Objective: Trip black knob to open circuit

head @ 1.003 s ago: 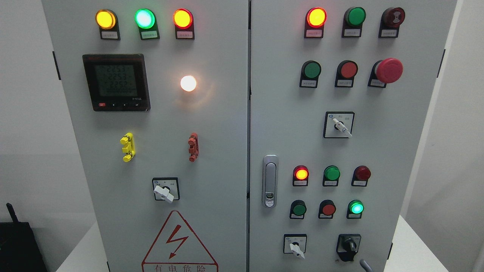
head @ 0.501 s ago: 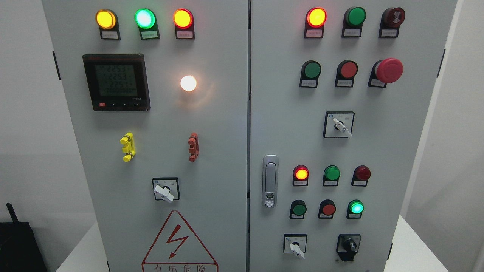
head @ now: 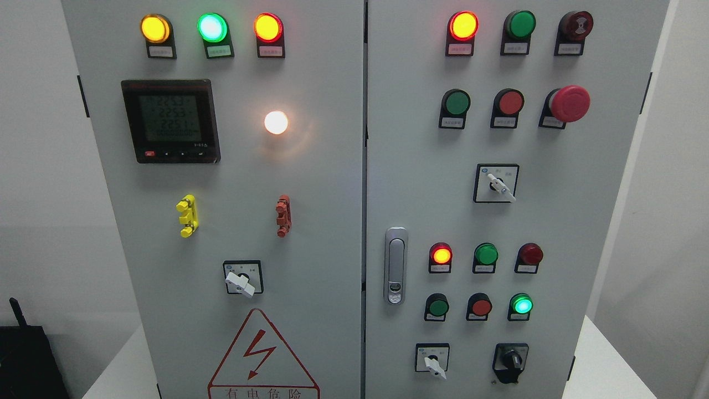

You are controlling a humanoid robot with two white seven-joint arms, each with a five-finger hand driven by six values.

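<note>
The black knob [head: 512,361] sits at the lower right of the grey electrical cabinet's right door [head: 554,221], its handle standing close to upright. Above it a green lamp [head: 522,305] glows. Neither of my hands shows in the head view, and nothing touches the knob.
White selector switches sit at the bottom of the right door [head: 433,362], higher on it [head: 498,184] and on the left door [head: 241,281]. A red mushroom button [head: 568,103] juts out at upper right. A door latch [head: 395,266] lies mid-panel. A black box [head: 27,360] stands at lower left.
A grey fingertip that showed at the bottom edge just right of the black knob one second ago has dropped out of view. The panel lamps and switches are unchanged.
</note>
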